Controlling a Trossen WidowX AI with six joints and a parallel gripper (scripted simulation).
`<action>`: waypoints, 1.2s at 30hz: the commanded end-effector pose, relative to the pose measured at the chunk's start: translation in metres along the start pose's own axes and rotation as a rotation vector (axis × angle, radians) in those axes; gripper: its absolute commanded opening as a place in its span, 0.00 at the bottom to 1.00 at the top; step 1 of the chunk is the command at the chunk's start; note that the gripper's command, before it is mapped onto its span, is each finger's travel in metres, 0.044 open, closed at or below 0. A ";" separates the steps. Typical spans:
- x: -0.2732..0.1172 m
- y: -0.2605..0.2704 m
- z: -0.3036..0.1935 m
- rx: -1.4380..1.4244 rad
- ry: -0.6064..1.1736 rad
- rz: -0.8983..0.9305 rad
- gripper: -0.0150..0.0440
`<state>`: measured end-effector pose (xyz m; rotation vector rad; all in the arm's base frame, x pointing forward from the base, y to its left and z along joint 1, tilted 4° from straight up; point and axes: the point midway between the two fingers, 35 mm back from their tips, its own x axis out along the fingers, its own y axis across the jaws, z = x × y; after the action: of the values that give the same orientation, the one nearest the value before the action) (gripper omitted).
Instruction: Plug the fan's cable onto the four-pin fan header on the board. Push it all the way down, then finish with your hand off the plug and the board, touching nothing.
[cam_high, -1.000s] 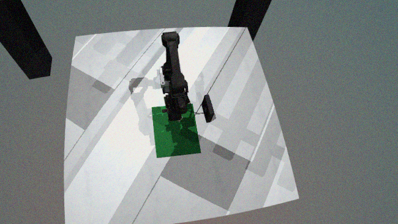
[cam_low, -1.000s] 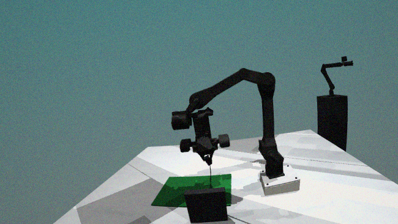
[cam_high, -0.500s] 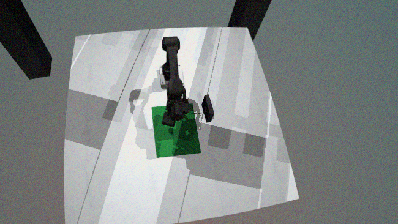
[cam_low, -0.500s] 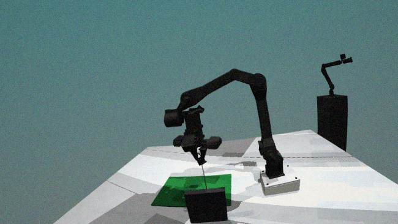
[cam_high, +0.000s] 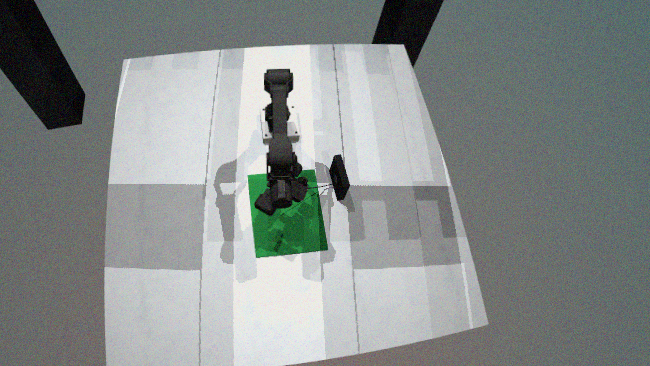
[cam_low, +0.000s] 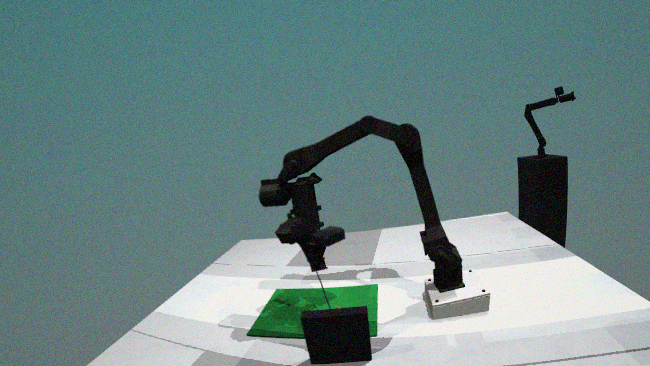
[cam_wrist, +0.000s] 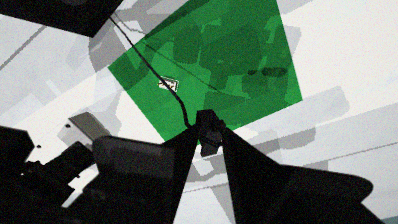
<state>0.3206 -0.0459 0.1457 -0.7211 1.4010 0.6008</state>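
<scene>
Black gripper holds the fan's plug above the green board.
The black two-finger gripper (cam_high: 281, 196) (cam_low: 318, 270) (cam_wrist: 211, 129) is partly open, its fingers closed on the small black plug (cam_wrist: 210, 135). The thin black cable (cam_low: 323, 290) (cam_wrist: 148, 65) goes from it to the black square fan (cam_high: 339, 177) (cam_low: 336, 336) (cam_wrist: 62, 14), which stands beside the flat green board (cam_high: 300, 235) (cam_low: 285, 312) (cam_wrist: 200, 95). The small white-edged header (cam_wrist: 168, 84) appears apart from the plug, although this view is dark.
</scene>
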 end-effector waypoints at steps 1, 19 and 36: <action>0.000 -0.002 0.002 0.025 -0.015 0.008 0.25; 0.025 -0.001 0.005 0.030 -0.226 0.114 0.25; 0.041 -0.001 0.006 0.033 -0.448 0.175 0.25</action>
<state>0.3305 -0.0439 0.1107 -0.4325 1.0945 0.7959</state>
